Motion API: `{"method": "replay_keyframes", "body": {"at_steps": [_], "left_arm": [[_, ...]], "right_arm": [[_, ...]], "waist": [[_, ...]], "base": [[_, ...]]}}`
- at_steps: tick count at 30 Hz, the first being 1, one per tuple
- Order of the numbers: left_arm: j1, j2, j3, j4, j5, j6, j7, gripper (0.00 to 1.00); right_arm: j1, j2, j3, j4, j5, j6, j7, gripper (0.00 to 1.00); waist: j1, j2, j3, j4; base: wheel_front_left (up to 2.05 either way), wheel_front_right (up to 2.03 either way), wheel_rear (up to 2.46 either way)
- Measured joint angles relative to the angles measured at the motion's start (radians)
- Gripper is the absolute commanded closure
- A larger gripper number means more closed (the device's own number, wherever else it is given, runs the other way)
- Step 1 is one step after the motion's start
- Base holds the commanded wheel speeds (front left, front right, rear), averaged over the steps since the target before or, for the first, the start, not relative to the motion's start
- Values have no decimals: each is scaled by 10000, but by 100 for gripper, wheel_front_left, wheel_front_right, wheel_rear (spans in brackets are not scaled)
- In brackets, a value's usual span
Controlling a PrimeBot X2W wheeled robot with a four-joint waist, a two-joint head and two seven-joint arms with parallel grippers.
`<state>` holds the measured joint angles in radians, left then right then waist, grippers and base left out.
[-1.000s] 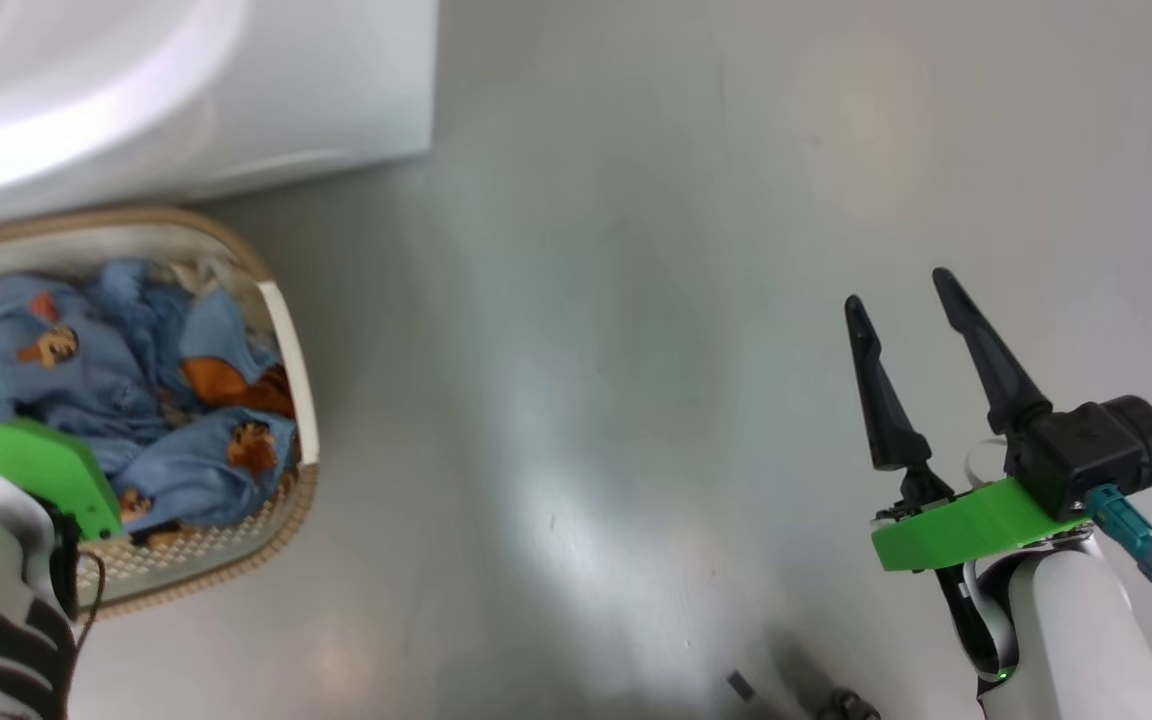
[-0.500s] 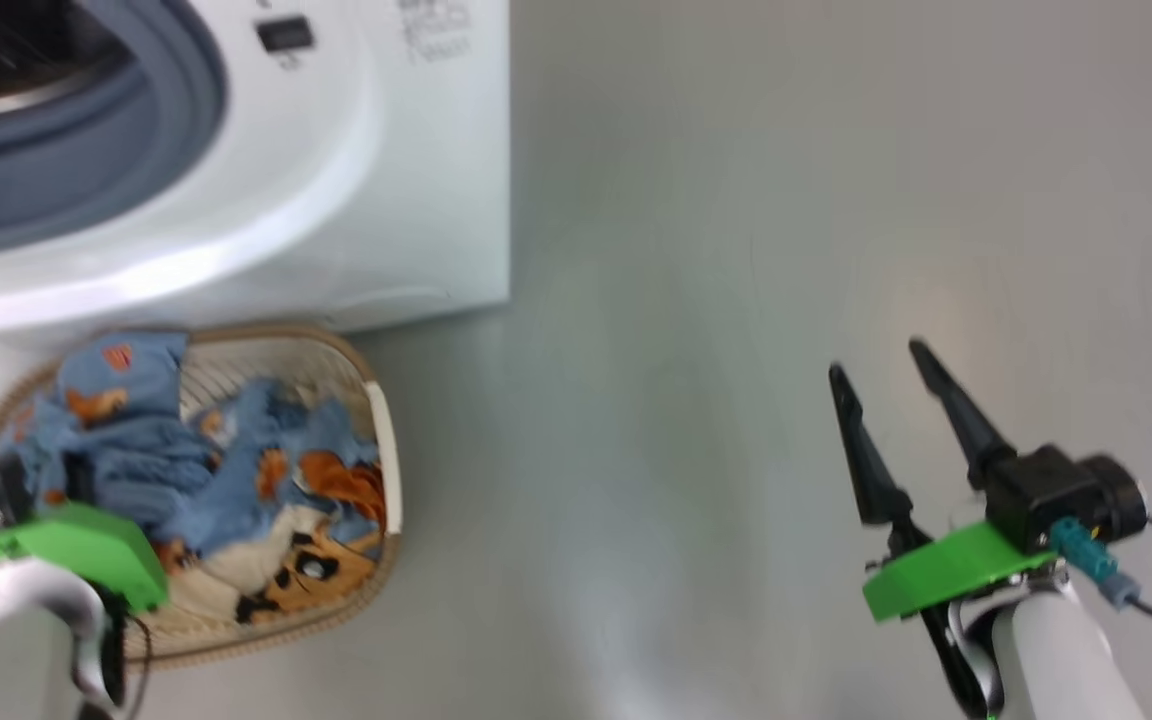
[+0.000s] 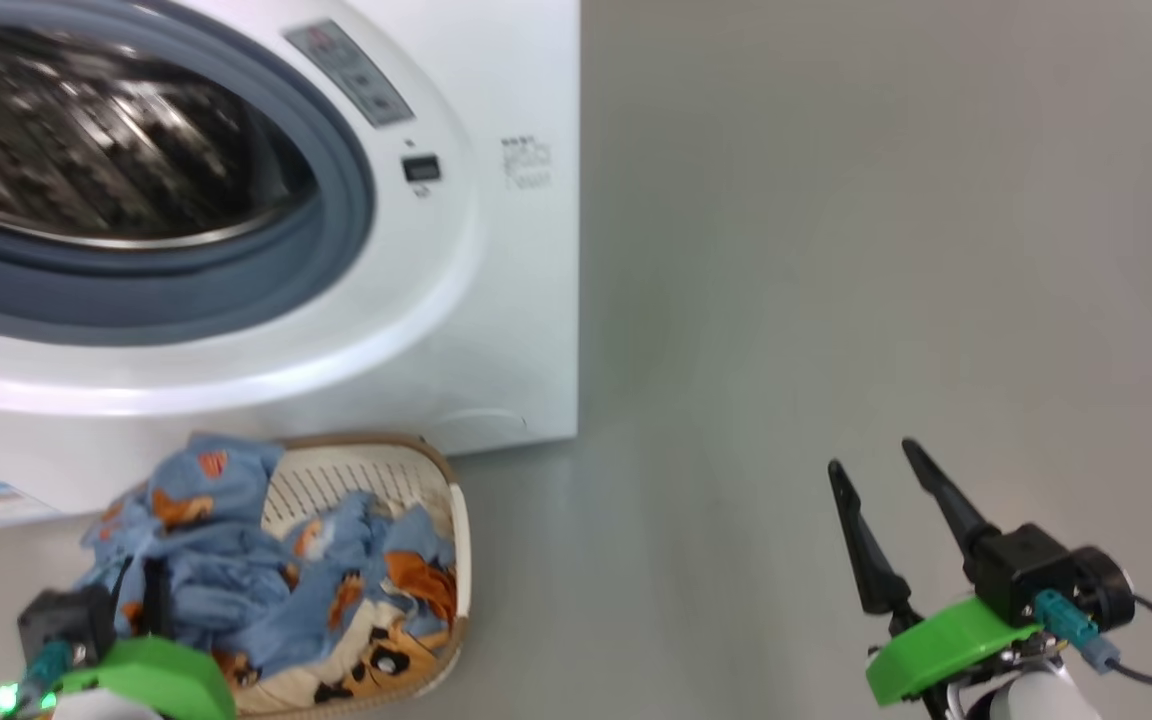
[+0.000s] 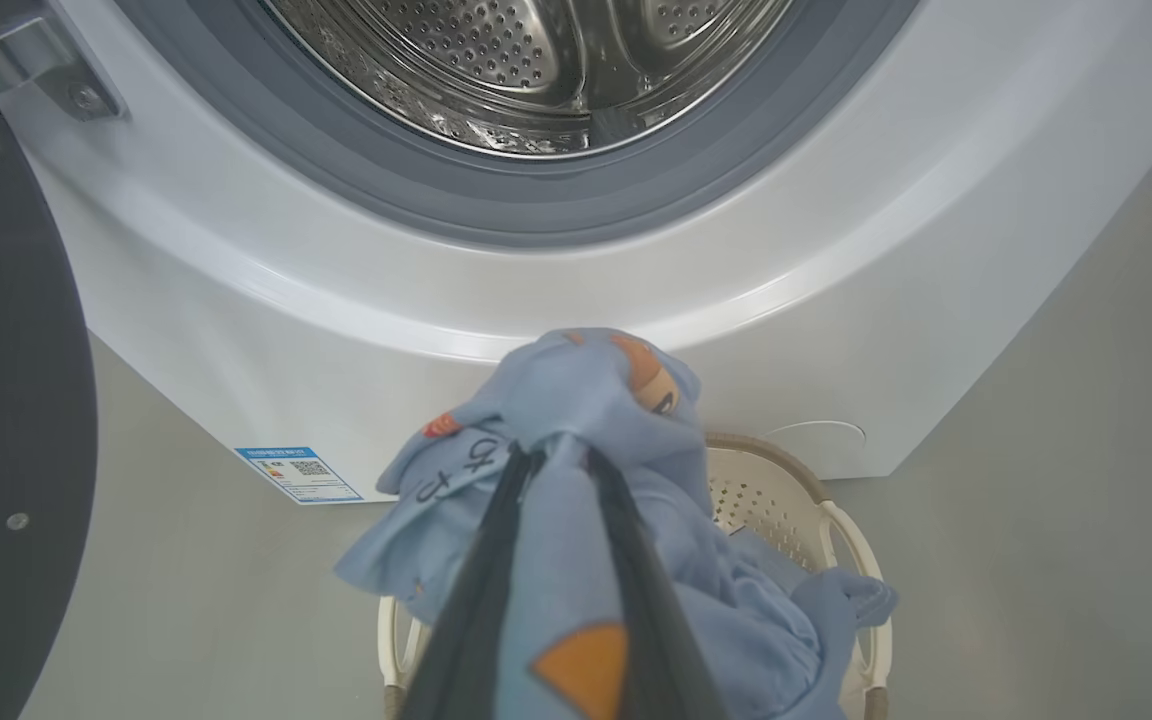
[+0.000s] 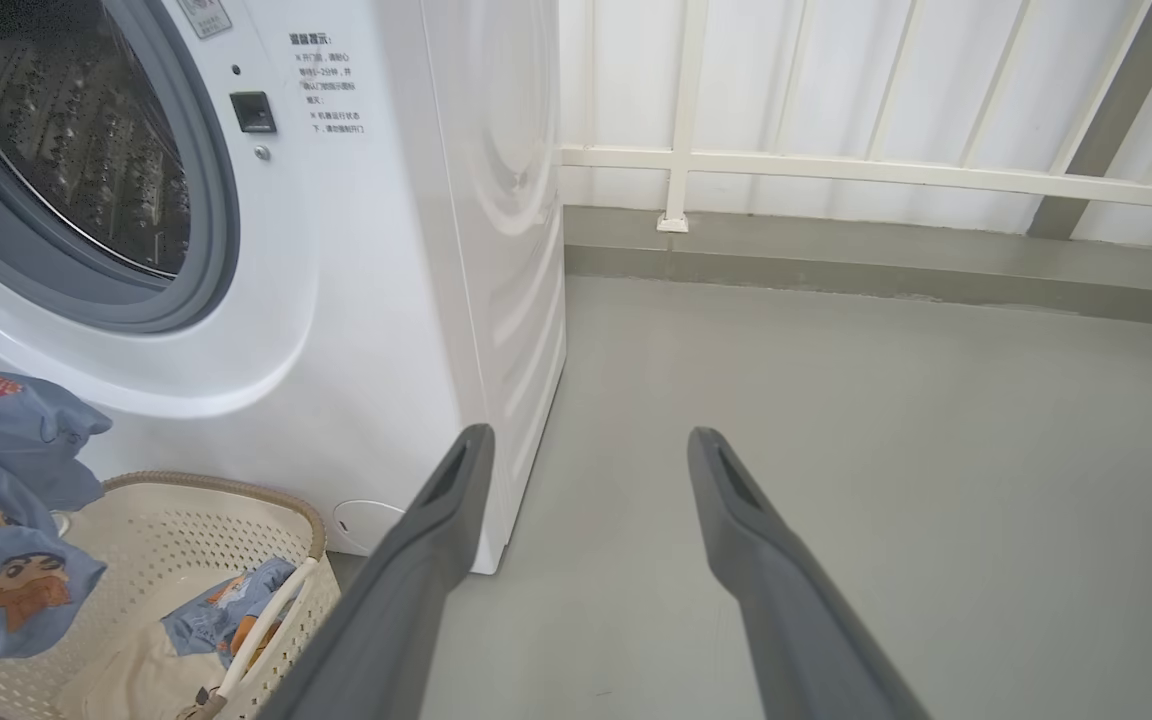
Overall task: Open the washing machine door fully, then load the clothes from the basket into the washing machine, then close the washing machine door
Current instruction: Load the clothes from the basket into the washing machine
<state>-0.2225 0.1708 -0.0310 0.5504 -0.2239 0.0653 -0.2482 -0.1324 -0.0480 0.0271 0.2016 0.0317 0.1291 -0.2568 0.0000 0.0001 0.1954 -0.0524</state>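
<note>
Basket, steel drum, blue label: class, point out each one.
basket (image 5: pixel 176 535), right wrist view, perforated inner wall.
steel drum (image 4: pixel 436 50), left wrist view, perforated back wall.
blue label (image 4: pixel 298 474), left wrist view, its middle.

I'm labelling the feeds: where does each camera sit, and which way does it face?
Head view: on the head, looking down at the washing machine and the basket; right gripper open at lower right.
Left wrist view: on the left wrist, facing the drum; left gripper shut on the clothes.
Right wrist view: on the right wrist, facing the machine's side and a railing; its fingers apart.
All share the washing machine and basket.
</note>
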Motion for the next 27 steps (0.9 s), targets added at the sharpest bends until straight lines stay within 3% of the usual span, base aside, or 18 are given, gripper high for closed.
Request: {"method": "replay_keyframes", "body": {"at_steps": [15, 27], "left_arm": [[2183, -552, 738, -2000, 88, -278, 0, 100], [2680, -1018, 1066, -2947, 265, -616, 0, 100]], "right_arm": [[858, 4, 79, 127, 259, 0, 0, 0], [926, 4, -25, 73, 385, 0, 0, 0]], "waist": [[0, 0, -1858, 459], [0, 0, -2193, 635]], "base": [[0, 0, 0], [0, 0, 0]]}}
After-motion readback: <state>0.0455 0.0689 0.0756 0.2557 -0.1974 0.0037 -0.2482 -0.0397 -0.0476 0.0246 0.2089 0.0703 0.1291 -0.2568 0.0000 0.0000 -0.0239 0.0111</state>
